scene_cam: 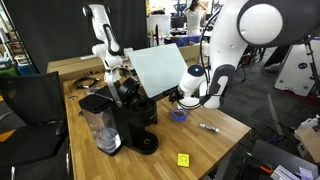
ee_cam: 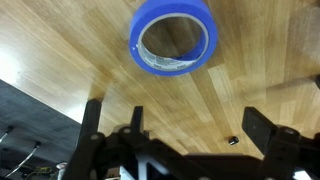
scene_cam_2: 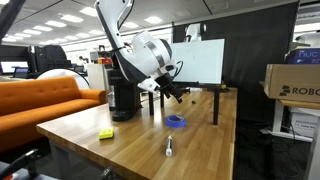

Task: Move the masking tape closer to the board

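The masking tape (scene_cam: 180, 115) is a small blue ring lying flat on the wooden table, seen in both exterior views (scene_cam_2: 176, 122) and at the top of the wrist view (ee_cam: 172, 36). The board (scene_cam: 158, 69) is a tilted white panel on thin black legs just behind the tape; it also shows in an exterior view (scene_cam_2: 197, 62). My gripper (scene_cam: 186, 100) hovers just above the tape, between it and the board, also seen in an exterior view (scene_cam_2: 180, 94). In the wrist view the fingers (ee_cam: 190, 125) are spread wide apart and hold nothing.
A black coffee machine (scene_cam: 128, 118) with a clear jug stands beside the board. A yellow note (scene_cam: 183, 159) lies near the table's front edge, also seen in an exterior view (scene_cam_2: 106, 134). A marker pen (scene_cam: 209, 127) lies in front of the tape and shows again (scene_cam_2: 169, 148).
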Available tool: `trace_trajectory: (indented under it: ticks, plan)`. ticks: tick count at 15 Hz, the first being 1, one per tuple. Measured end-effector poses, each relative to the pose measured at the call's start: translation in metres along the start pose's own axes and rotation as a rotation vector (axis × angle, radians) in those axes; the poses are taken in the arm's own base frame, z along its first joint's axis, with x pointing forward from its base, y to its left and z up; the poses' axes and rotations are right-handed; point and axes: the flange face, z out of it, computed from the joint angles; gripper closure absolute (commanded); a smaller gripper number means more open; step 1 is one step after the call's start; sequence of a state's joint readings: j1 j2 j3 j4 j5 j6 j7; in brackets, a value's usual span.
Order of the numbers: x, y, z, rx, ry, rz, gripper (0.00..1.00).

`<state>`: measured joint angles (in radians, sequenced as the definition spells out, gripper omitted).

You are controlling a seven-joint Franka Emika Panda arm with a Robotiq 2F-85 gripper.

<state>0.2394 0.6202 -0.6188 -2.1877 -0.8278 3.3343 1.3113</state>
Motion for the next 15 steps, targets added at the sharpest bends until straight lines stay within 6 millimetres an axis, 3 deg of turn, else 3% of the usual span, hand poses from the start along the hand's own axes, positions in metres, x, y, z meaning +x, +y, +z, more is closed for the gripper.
trace_trajectory:
  ticks: [3, 7, 11, 13, 15]
  plan:
    - [-0.018, -0.001, -0.033, 0.042, -0.037, -0.022, 0.0]
    - [-0.095, -0.005, -0.08, 0.126, -0.187, -0.122, 0.0]
    - [-0.164, 0.015, -0.115, 0.159, -0.315, -0.207, 0.0]
    - [-0.178, 0.023, -0.123, 0.15, -0.344, -0.229, 0.0]
    - [-0.175, 0.03, -0.119, 0.137, -0.352, -0.236, 0.0]
